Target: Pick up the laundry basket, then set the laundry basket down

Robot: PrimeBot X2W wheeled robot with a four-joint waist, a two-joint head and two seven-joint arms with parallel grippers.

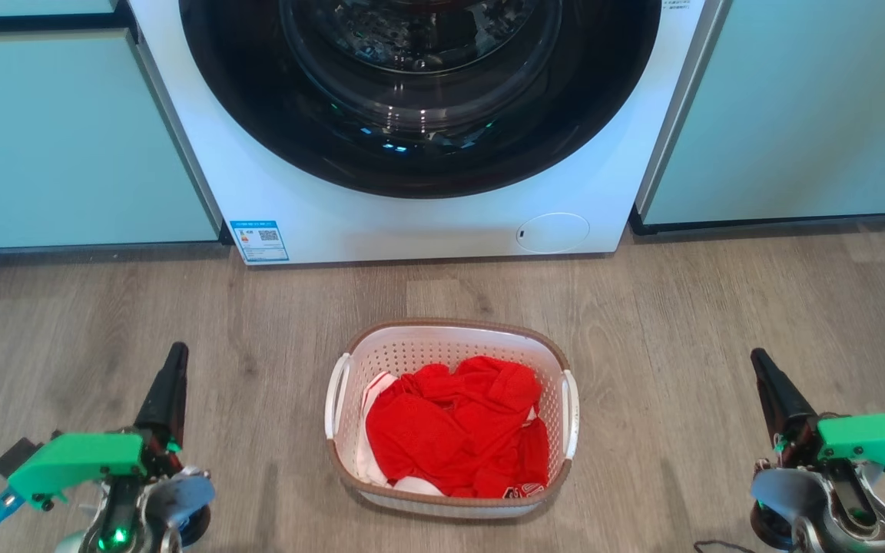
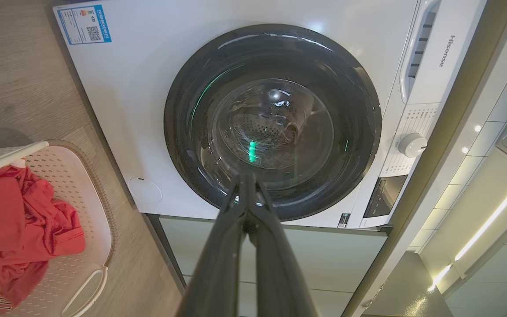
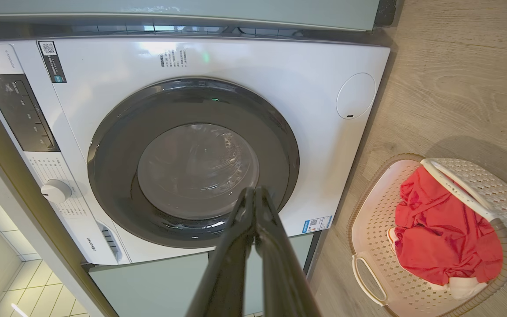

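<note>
Left claw (image 1: 175, 361) and right claw (image 1: 762, 367) are sitting pinched closed and empty, well apart either side of the basket (image 1: 442, 347), which is resting on the floor (image 1: 258, 346) before the washer (image 1: 412, 226) holding red laundry (image 1: 458, 430), so pick-up and set-down are both looking not yet started.

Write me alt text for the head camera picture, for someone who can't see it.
A white laundry basket holding red clothing sits on a wood-look floor before a white front-loading washing machine. The left gripper and right gripper, both shut, flank the basket without touching it.
</note>
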